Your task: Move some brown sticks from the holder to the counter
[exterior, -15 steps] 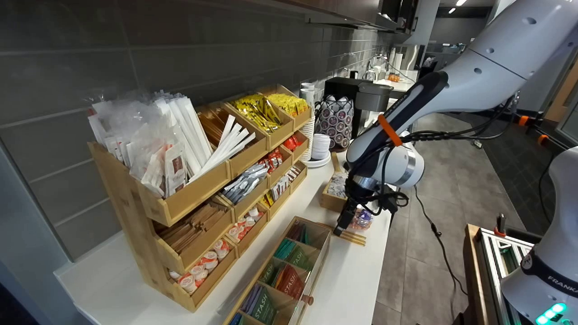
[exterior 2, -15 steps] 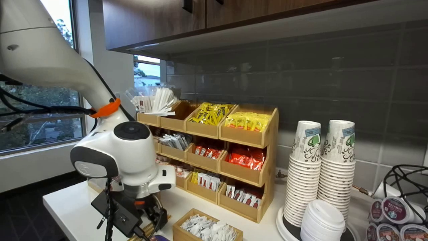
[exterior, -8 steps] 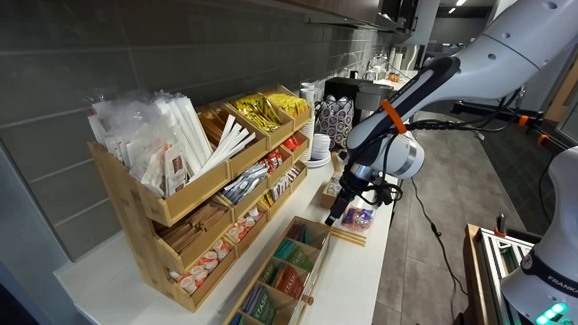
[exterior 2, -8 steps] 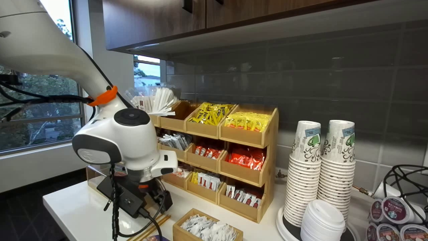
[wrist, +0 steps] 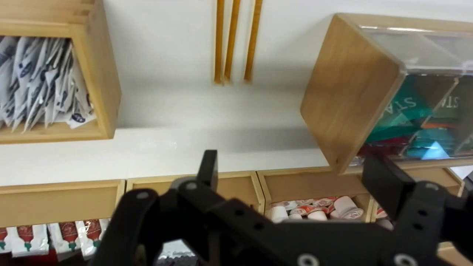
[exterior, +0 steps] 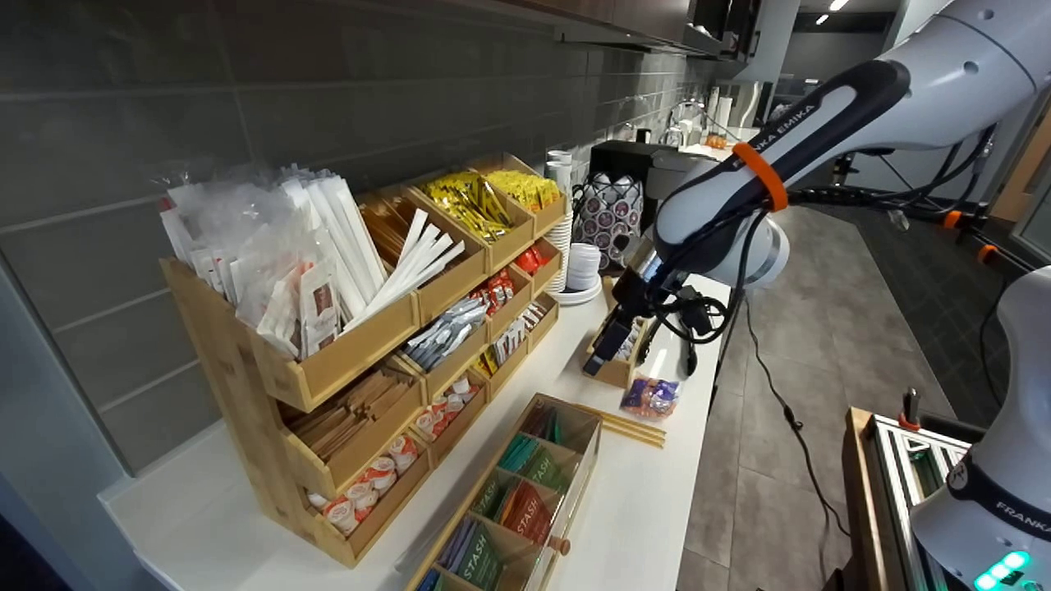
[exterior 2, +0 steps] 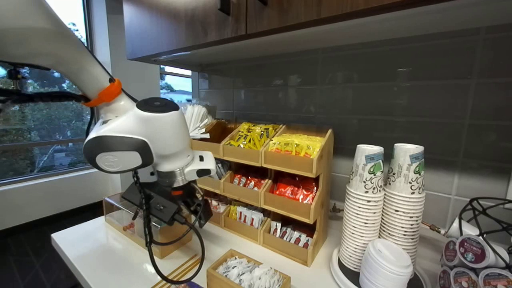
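On the smooth white counter [wrist: 207, 107], at twelve o'clock in the wrist view, I see three thin, straight brown sticks [wrist: 232, 38] lying flat, two nearly meeting at one end. Between nine and ten o'clock sits a squared wooden box [wrist: 99, 66] of crinkled white sachets [wrist: 40, 77]; between two and three, a wooden case [wrist: 347, 85] with clear panels. Along six o'clock runs the tiered light-wood holder [wrist: 63, 201]. Over the counter hangs the black gripper [wrist: 295, 168], its blocky fingers far apart, nothing held.
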Action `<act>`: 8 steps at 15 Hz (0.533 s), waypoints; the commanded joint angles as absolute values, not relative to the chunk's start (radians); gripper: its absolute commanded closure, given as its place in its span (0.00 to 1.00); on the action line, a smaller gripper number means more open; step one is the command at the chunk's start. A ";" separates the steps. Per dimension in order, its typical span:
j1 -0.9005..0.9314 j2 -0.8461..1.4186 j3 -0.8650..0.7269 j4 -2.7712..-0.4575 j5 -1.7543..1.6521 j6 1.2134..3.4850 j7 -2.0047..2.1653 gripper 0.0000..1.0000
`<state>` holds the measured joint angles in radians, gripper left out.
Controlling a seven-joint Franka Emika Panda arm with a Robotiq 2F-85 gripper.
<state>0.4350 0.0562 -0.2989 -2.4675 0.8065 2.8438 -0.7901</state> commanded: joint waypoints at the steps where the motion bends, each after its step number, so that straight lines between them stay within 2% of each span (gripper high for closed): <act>1: 0.441 -0.019 -0.334 -2.526 0.534 2.845 -0.551 0.00; 2: 0.284 -0.026 -0.191 -2.529 0.452 2.840 -0.488 0.00; 4: 0.224 -0.068 -0.152 -2.540 0.290 2.819 -0.350 0.00; 5: 0.301 -0.008 -0.213 -2.503 0.407 2.843 -0.460 0.00; 8: 0.242 -0.039 -0.170 -2.517 0.323 2.842 -0.387 0.00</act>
<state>0.2421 -0.0392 -0.1694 -2.5172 0.3225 2.8415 -0.3866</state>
